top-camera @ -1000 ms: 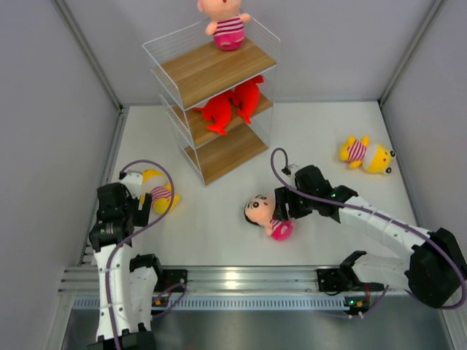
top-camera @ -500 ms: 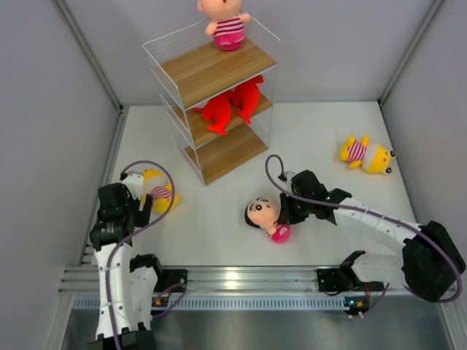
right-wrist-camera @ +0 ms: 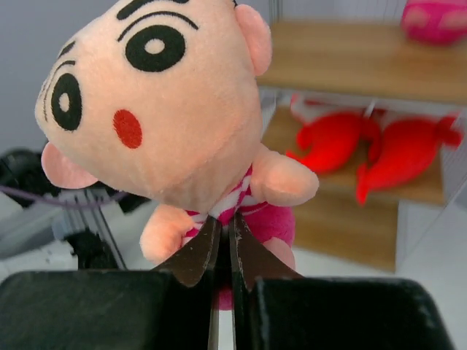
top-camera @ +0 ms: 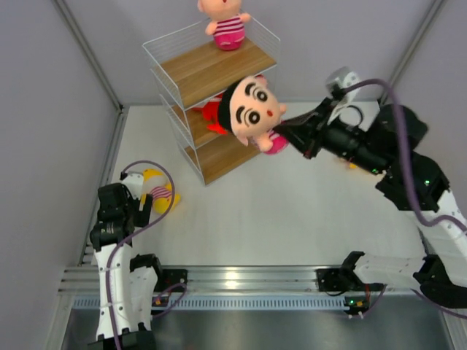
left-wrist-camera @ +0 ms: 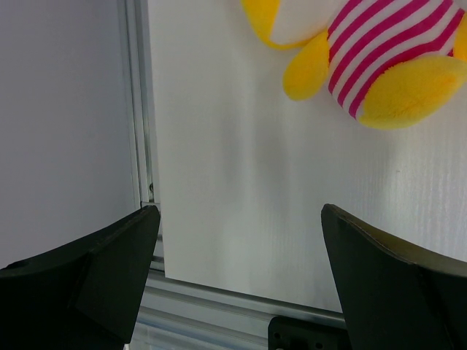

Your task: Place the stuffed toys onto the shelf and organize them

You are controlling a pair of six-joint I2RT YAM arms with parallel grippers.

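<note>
My right gripper (top-camera: 286, 135) (right-wrist-camera: 225, 223) is shut on a black-haired boy doll (top-camera: 250, 109) (right-wrist-camera: 157, 95) by its pink-striped shirt, and holds it in the air just in front of the shelf (top-camera: 204, 69) (right-wrist-camera: 343, 62). A second boy doll (top-camera: 227, 26) sits at the back of the top board. Two red sharks (top-camera: 217, 114) (right-wrist-camera: 332, 138) lie on the middle board, partly hidden by the held doll. A yellow figure in a pink-striped shirt (top-camera: 158, 191) (left-wrist-camera: 379, 65) lies on the table just beyond my left gripper (top-camera: 140, 198) (left-wrist-camera: 241, 240), which is open and holds nothing.
The shelf's bottom board (top-camera: 226, 153) is bare. Grey walls close in the white table (top-camera: 277, 211) on the left, right and back. A metal rail (top-camera: 233, 278) runs along the near edge. My raised right arm (top-camera: 394, 157) covers the table's right side.
My right gripper closed on the boy doll on the table, then lifted it up and back toward the shelf. The left arm has not moved.
</note>
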